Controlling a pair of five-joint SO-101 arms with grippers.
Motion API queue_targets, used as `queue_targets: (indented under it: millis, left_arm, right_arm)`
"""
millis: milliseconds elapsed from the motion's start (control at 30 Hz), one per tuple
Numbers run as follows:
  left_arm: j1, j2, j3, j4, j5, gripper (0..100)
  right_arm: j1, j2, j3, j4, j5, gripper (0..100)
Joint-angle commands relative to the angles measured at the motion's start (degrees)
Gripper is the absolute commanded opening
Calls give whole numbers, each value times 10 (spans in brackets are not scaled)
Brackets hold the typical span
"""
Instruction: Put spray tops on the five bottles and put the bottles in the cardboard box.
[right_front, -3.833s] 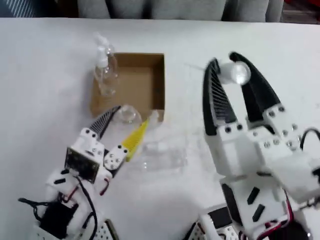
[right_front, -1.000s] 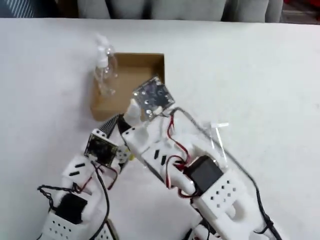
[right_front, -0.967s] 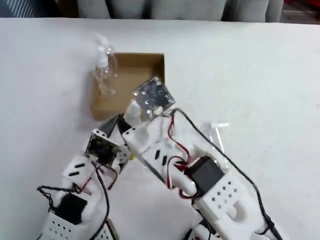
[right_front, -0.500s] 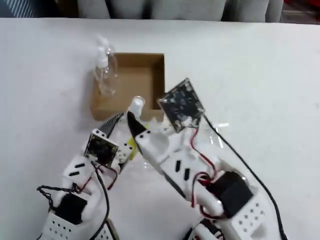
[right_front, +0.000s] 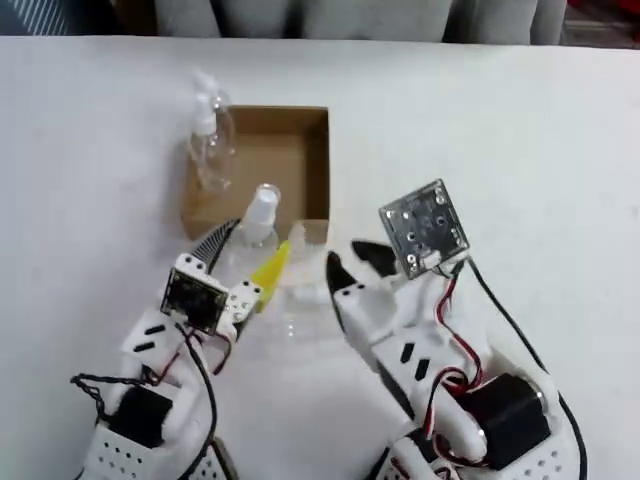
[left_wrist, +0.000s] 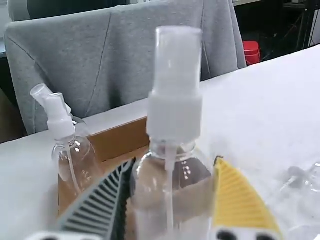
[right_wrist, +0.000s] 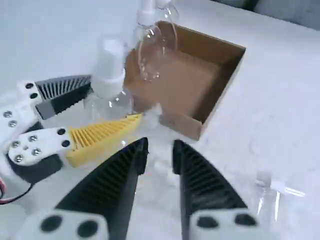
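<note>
My left gripper (right_front: 258, 240) is shut on a clear bottle (left_wrist: 172, 190), which stands upright just in front of the cardboard box (right_front: 322, 160). A white spray top (left_wrist: 175, 90) sits on the bottle's neck. The grey and yellow fingers press on the bottle's two sides. My right gripper (right_front: 345, 258) hangs a little to the right of that bottle, its black fingers (right_wrist: 125, 175) slightly open with nothing between them. Two more bottles with spray tops stand at the box's left wall.
Clear bottles without tops (right_front: 315, 305) lie on the table between the two arms, in front of the box. A loose spray top with its tube (right_wrist: 272, 192) lies to the right. The box floor (right_wrist: 185, 82) is bare but for the two bottles at its left side.
The right arm brought a spray top over the held bottle, let it go there, and has drawn back to the right. The left arm has kept the bottle in place.
</note>
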Motion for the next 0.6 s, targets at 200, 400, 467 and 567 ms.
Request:
queue_targets:
  millis: [200,400,467,567]
  left_arm:
    - [-103,-7,-28,-50,156,20]
    - [-120,-3,-28,-100,160,20]
    - [-118,-3,-30,-109,161,20]
    - [-114,-2,-39,-113,161,20]
  right_arm:
    - [-6,4,140,-23,-2,16]
    - [-108,3,222,-86,-4,16]
    - [-148,3,242,-110,-4,16]
    - [-199,3,259,-153,-4,16]
